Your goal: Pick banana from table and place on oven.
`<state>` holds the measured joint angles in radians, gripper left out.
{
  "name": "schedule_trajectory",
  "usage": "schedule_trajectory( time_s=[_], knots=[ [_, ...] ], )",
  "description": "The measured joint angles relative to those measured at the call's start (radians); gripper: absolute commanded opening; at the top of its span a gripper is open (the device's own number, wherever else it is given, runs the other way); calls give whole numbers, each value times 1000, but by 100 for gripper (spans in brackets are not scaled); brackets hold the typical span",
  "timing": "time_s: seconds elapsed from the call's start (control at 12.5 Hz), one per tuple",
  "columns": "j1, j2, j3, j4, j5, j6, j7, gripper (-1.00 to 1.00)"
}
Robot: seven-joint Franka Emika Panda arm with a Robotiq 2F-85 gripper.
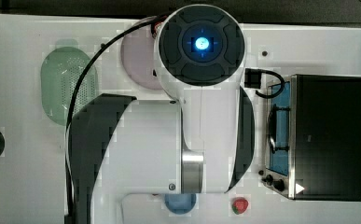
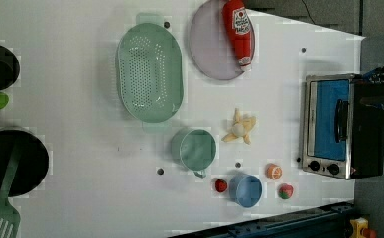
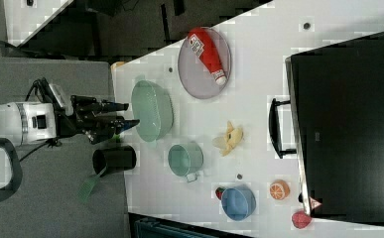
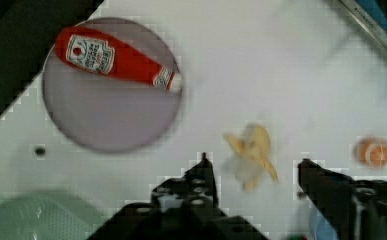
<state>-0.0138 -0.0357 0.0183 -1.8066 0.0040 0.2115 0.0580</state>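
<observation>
The banana (image 2: 240,129) lies on the white table (image 2: 80,124), pale yellow with splayed peel flaps, a short way in front of the oven's glass door. It also appears in the right view (image 3: 230,138) and the wrist view (image 4: 253,150). The oven (image 2: 343,126) stands at the left view's right, with its black top (image 1: 329,135) (image 3: 348,134) bare. My gripper (image 4: 255,166) is open and held well above the table, and the banana appears between its two black fingers (image 4: 203,172). In the right view the gripper (image 3: 130,113) is far from the tabletop. In the top view the arm hides the banana.
A purple plate (image 2: 212,54) holds a red ketchup bottle (image 2: 239,29). A green colander (image 2: 150,74) and a green cup (image 2: 195,148) stand near the banana. A blue bowl (image 2: 245,190), an orange slice (image 2: 274,171) and two strawberries (image 2: 221,185) lie near the table edge.
</observation>
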Motion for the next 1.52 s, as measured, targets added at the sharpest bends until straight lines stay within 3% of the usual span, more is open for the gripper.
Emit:
schedule_trajectory(
  time_s=[0.24, 0.48, 0.64, 0.88, 1.2, 1.52],
  knots=[
    [-69, -310, 37, -279, 17, -145, -24, 100],
    [-72, -498, 40, -283, 22, -155, -27, 100],
    [-73, -518, 53, -256, 9, -141, -40, 100],
    [-79, -398, 56, -297, 8, 40, -47, 100],
    [-106, -84, 87, -408, -4, 307, -47, 100],
    [-98, 107, 81, -576, 26, 573, -47, 100]
  ],
)
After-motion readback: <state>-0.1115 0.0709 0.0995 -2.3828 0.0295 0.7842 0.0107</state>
